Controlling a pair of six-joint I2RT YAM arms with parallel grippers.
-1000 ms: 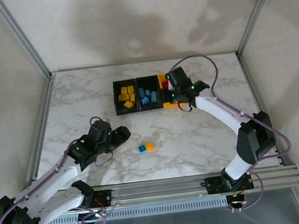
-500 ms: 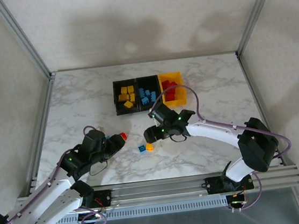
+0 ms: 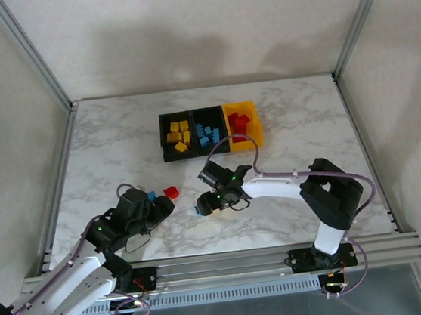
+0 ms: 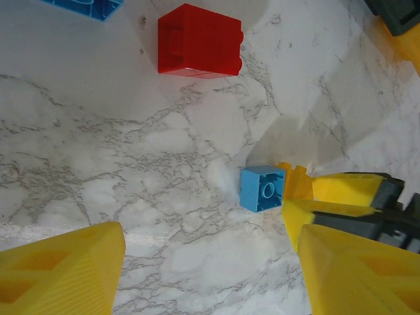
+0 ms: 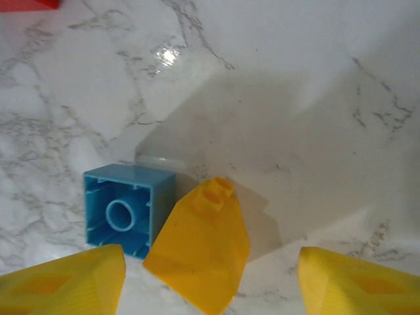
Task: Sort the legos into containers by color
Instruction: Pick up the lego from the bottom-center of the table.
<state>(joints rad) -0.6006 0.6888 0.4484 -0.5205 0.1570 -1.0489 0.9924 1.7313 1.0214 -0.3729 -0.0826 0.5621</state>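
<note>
**Yellow brick** (image 5: pixel 200 252): loose on the counter (image 5: pixel 315 98), tipped on its side with its studs pointing to the far side. Its long axis runs near-to-far in the right wrist view, slightly slanted, so it lies crosswise to the closing line.

**Blue brick** (image 5: pixel 128 210): upturned with the hollow side showing, touching or just beside the yellow brick.

**Right pincer** (image 5: pixel 210 279): low over the pair, wide apart and holding nothing. The yellow brick lies between the fingers, near the middle. The blue brick sits just ahead of the finger (image 5: pixel 65 282) at the view's left. Judgement: this arm is the nearer one, and a straight close could catch both bricks.

**Left pincer** (image 4: pixel 210 262): apart and empty. The red brick (image 4: pixel 199 41) lies ahead of it, and the pair sits off toward its right finger.

**Bins** (image 3: pixel 211 153): a row on the far side, well apart from the pair. The left black bin holds yellow bricks, the middle one blue, and the yellow-orange one red. Judgement: the yellow brick belongs in the left black bin.
</note>
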